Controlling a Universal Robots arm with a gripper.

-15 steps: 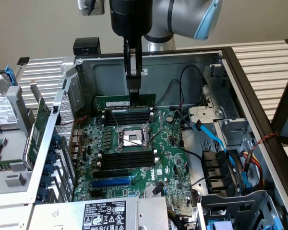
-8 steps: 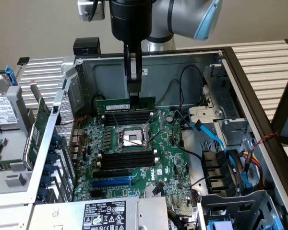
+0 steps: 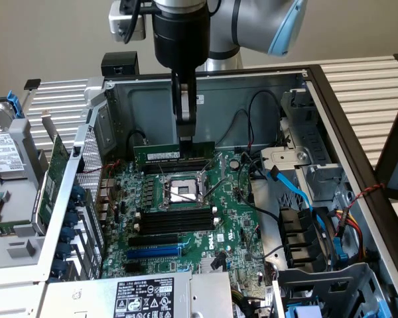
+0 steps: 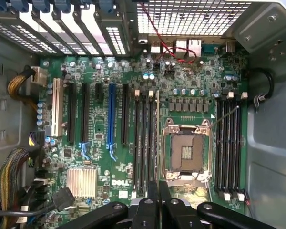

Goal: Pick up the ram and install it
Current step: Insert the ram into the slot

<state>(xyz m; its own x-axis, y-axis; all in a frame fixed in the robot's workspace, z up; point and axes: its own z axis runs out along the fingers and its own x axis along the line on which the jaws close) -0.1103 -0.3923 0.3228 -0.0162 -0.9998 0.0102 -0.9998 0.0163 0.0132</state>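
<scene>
Exterior view first: the arm (image 3: pixel 180 36) hangs in from the upper middle of the frame, into the open computer case (image 3: pixel 152 106). Its jaws are pinched narrow on the top edge of the ram (image 3: pixel 164 154). That green stick with the white label stands upright on its long edge, just above the processor socket (image 3: pixel 179 190) in the picture and held in the air well above the black memory slots (image 3: pixel 192 164). Over to the wrist view: the ram (image 4: pixel 157 129) shows edge-on, a thin pale line running straight out from between the jaws, along the slot nearest the socket (image 4: pixel 186 152). The motherboard (image 4: pixel 100 157) lies flat beneath. Seated or not? Not yet.
</scene>
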